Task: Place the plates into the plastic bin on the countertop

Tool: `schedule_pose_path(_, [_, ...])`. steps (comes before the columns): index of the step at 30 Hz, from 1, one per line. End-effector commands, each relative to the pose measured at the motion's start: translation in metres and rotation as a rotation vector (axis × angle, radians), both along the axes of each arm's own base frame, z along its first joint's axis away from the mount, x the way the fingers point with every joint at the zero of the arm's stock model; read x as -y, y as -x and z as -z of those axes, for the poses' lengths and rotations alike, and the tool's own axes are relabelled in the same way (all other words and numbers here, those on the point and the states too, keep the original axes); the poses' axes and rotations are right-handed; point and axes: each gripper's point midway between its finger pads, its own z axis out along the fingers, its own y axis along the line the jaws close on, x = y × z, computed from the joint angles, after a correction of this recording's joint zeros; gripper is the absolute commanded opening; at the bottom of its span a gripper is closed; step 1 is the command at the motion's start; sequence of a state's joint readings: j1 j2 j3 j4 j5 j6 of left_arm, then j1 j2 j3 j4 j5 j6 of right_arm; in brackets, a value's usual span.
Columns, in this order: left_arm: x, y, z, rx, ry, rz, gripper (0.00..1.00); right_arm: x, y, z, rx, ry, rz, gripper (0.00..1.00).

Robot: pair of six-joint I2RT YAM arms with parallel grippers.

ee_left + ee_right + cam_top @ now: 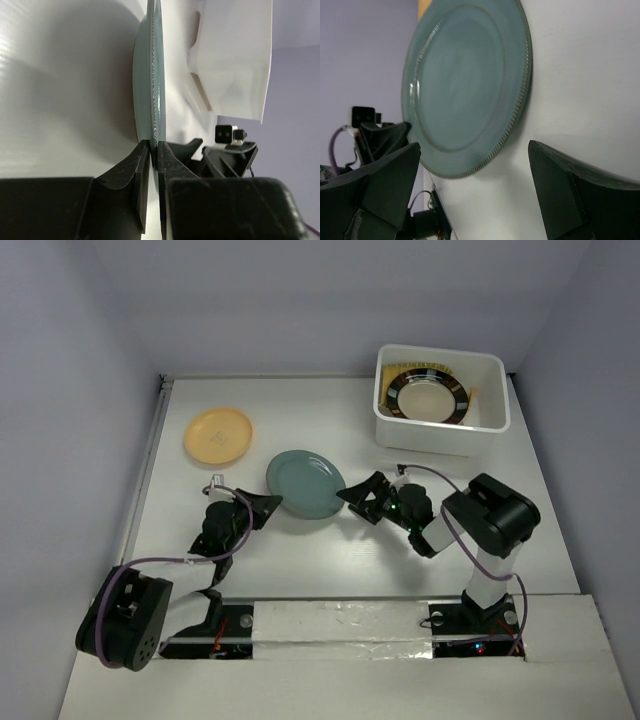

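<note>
My left gripper [154, 150] clamps rim of grey-teal plate [305, 484] | my right gripper [358, 495] gapes wide just beside that plate | touching it: cannot tell

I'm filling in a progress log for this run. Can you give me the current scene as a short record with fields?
in bin: black-rimmed plate lies in the plastic bin, over a mostly hidden yellow dish
on countertop: yellow plate, untouched
held above countertop: teal plate
left end effector: shut on the teal plate's rim
right end effector: open, at the teal plate's opposite edge, not gripping
outside the bin: two plates
</note>
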State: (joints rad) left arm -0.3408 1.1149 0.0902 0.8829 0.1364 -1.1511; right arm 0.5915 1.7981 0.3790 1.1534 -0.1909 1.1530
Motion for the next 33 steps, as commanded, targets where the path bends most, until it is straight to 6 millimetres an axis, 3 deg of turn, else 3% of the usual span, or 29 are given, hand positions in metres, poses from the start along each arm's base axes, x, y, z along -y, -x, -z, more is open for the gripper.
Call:
schedule_pose_path(1, [0.014,0.001,-0.060,0.200,0.133,0.062,0.00,-0.013,-0.010,-0.010,0.044,-0.077,0.014,0.94])
schedule_pose_path(4, [0.017,0.008,-0.077,0.233,0.184,0.088,0.00,-0.019,-0.008,-0.003,0.009,-0.107,0.007,0.93])
schedule_pose_path(5, [0.017,0.011,-0.089,0.269,0.202,0.096,0.00,-0.018,-0.009,-0.003,0.004,-0.116,0.017,0.93])
schedule_pose_path(12, [0.010,0.020,-0.127,0.355,0.238,0.080,0.00,-0.010,-0.002,0.003,-0.018,-0.080,0.045,0.91])
schedule_pose_path(14, [0.012,0.022,-0.129,0.352,0.249,0.095,0.00,-0.013,-0.001,0.007,-0.032,-0.077,0.030,0.90])
schedule_pose_path(17, [0.016,0.027,-0.132,0.350,0.271,0.128,0.00,-0.022,-0.001,-0.004,-0.008,-0.143,0.007,0.86])
schedule_pose_path(21, [0.018,0.032,-0.124,0.324,0.263,0.146,0.00,-0.027,-0.004,-0.016,0.034,-0.195,-0.004,0.69])
schedule_pose_path(25, [0.019,0.035,-0.114,0.294,0.242,0.157,0.00,-0.027,-0.005,-0.040,0.099,-0.249,-0.011,0.19])
schedule_pose_path(27, [0.021,0.036,-0.113,0.291,0.228,0.170,0.00,-0.024,-0.005,-0.051,0.136,-0.269,0.002,0.05])
schedule_pose_path(28, [0.021,0.036,-0.109,0.281,0.210,0.174,0.00,-0.022,-0.004,-0.062,0.163,-0.284,0.009,0.00])
schedule_pose_path(30, [0.021,0.033,-0.108,0.272,0.184,0.172,0.00,-0.016,-0.002,-0.073,0.195,-0.294,0.022,0.00])
schedule_pose_path(33, [0.020,0.027,-0.099,0.232,0.111,0.164,0.24,-0.010,0.003,-0.102,0.260,-0.312,0.028,0.00])
